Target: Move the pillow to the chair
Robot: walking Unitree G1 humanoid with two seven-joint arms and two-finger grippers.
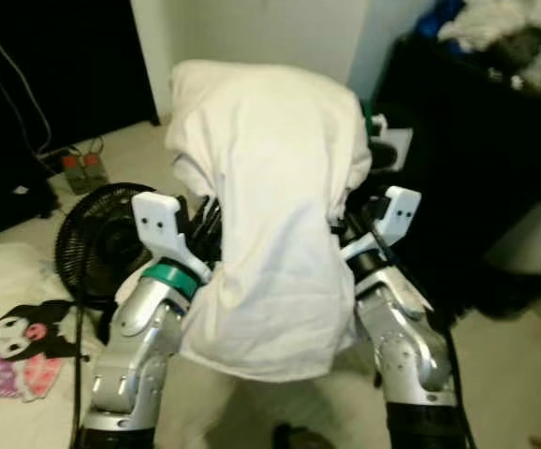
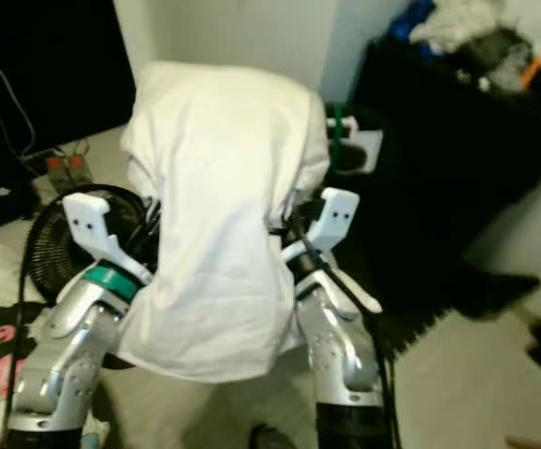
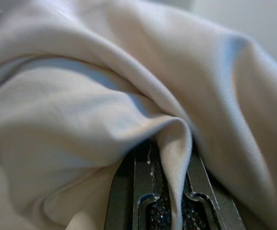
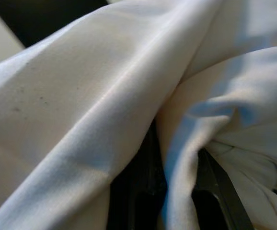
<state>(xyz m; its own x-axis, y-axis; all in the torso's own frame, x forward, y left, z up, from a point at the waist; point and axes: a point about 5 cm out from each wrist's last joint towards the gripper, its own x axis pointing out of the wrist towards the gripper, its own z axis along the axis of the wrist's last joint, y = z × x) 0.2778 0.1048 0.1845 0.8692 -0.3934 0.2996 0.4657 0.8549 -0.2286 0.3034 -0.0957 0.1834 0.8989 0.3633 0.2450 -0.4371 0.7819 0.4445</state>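
The robot is carrying the white pillow [image 1: 266,224] off the floor, squeezed between both arms. The left gripper [image 3: 169,201] is pinching a fold of its cover; the right gripper [image 4: 177,191] seems clamped on cloth too. The pillow is not on the chair yet, so delivery is pending.

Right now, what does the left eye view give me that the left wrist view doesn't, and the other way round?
Left eye view: the whole white pillow lifted between both arms, the black fan on the floor behind the left arm, and the dark cabinet piled with clothes on the right. Left wrist view: a fold of pillow fabric pinched between the left gripper jaws. Both show the pillow's white cloth held off the floor.
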